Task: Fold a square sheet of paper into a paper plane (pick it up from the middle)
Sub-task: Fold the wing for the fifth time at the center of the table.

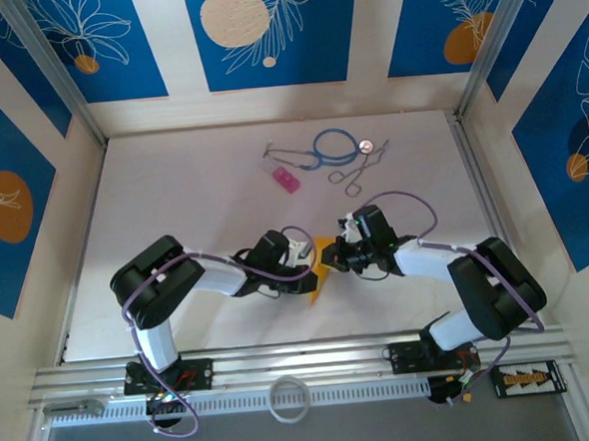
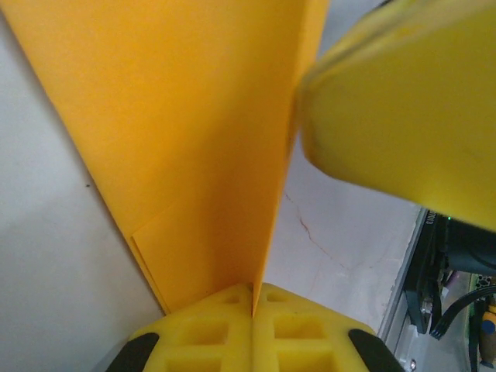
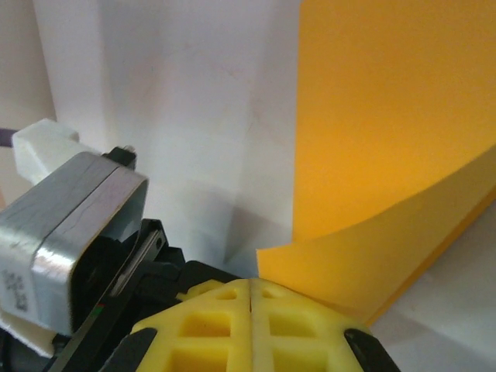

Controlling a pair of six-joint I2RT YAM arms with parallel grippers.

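**My left gripper pinched one sheet of orange paper [image 1: 318, 279] near the front of the white table [image 1: 173, 188].**

My left gripper [image 2: 252, 298] had its jaws pressed together on an edge of the folded paper, which stood up from the yellow pads. My right gripper [image 3: 252, 288], clamped just as tight, was beside a free corner of the same paper on the opposite side. The paper sat between the two grippers, its narrow tip pointing toward my bases. Farther back lay a small pink block [image 1: 287, 179], a looped blue cord [image 1: 335, 146] and metal scissors [image 1: 357, 172], all well apart from the paper.
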